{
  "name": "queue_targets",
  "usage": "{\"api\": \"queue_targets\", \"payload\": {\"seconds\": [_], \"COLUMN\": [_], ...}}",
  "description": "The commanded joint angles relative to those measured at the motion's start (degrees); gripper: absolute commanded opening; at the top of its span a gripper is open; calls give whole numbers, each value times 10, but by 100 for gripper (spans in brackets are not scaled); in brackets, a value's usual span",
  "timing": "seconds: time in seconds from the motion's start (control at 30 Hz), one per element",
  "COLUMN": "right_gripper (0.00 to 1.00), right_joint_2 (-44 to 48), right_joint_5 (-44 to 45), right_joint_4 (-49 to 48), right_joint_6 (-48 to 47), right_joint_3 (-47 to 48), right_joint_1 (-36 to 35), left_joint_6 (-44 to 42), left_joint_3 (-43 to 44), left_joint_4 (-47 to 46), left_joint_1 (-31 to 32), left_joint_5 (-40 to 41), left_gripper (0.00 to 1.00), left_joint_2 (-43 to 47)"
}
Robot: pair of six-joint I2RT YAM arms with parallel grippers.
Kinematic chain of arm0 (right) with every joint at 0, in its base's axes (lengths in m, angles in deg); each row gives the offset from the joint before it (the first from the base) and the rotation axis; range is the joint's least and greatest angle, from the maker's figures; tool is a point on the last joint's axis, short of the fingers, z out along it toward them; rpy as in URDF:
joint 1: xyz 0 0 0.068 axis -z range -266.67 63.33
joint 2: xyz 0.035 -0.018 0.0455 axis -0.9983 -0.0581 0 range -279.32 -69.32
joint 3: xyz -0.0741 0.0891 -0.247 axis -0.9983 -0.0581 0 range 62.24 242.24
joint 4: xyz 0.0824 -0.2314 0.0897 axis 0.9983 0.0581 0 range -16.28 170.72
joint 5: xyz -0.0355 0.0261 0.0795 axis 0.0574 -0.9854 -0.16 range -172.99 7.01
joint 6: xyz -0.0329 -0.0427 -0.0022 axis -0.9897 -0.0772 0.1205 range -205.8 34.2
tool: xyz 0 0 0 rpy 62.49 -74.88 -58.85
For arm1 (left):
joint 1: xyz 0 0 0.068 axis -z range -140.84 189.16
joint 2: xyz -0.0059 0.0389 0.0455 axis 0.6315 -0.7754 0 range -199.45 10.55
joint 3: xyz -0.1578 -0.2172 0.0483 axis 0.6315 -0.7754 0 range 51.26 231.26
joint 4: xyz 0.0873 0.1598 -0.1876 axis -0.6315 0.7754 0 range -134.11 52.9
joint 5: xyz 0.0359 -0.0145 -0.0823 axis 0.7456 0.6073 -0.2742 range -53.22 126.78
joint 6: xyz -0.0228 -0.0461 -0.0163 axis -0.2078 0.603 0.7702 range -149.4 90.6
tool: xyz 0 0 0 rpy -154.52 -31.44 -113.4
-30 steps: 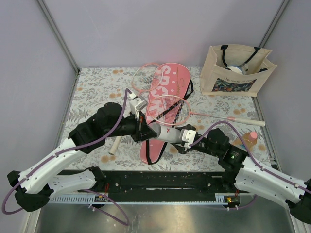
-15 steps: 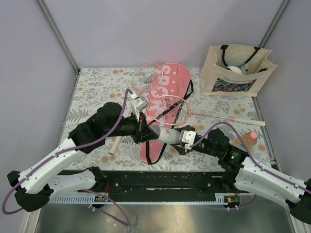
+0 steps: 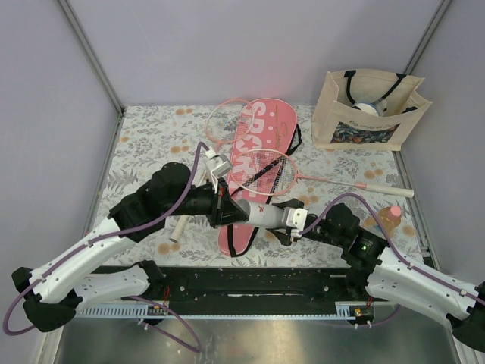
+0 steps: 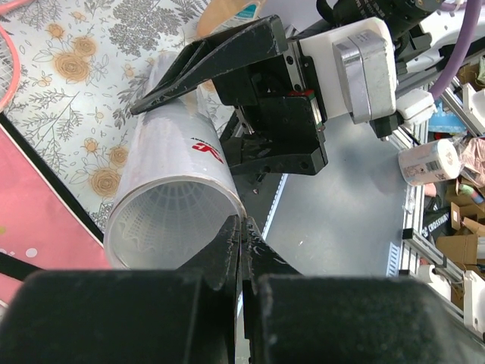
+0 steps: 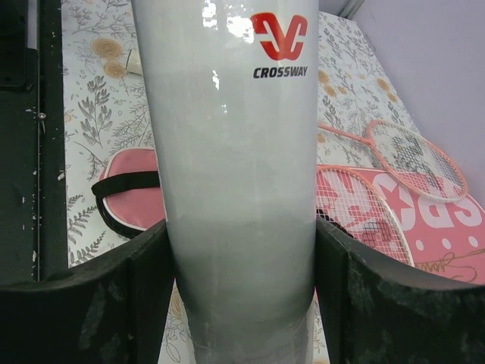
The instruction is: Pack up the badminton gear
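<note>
Right gripper (image 5: 241, 258) clamps the white CROSSWAY tube (image 5: 242, 152) between wide jaws, while the left gripper (image 4: 241, 231) – fully closed – meets its open rim.

The floral-patterned table (image 3: 144, 144) lies open across its back-left quarter and between the beige canvas tote bag (image 3: 364, 133) in the back-right corner and a thin pink-framed racket (image 3: 383, 187) whose shaft runs out to the right edge. The middle is barred by the long pink fabric racket cover (image 3: 265, 125) and, over its near end, the white plastic tube (image 3: 261, 214) bridging left arm (image 3: 151, 201) and right arm (image 3: 356, 239). A small peach-coloured bottle (image 3: 391, 216) crowds the right edge.
</note>
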Motion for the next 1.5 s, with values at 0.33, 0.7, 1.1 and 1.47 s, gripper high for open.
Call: {"api": "queue_targets", "payload": {"seconds": [0.33,0.7,1.1,1.47], "right_gripper": [65,65,65,65], "right_joint_2": [12,27,30,35], "right_joint_5": [-91,-98,-95,-72], "right_joint_4": [-103,-108,-116,-101], "right_joint_6": [36,45,49,41], "right_joint_3": [-2,-1,0,-3], "right_joint_1": [-5,-5,-5,-5], "left_joint_6": [-12,-6,1,-13], "left_joint_3": [-34,-94,-100,-9], "left_joint_4": [-118,-175,-180,-56], "left_joint_1": [-1,-1,-2,-1], "left_joint_5": [-25,-37,-31,41], "left_gripper": [0,0,20,54], "left_joint_2": [27,35,29,49]}}
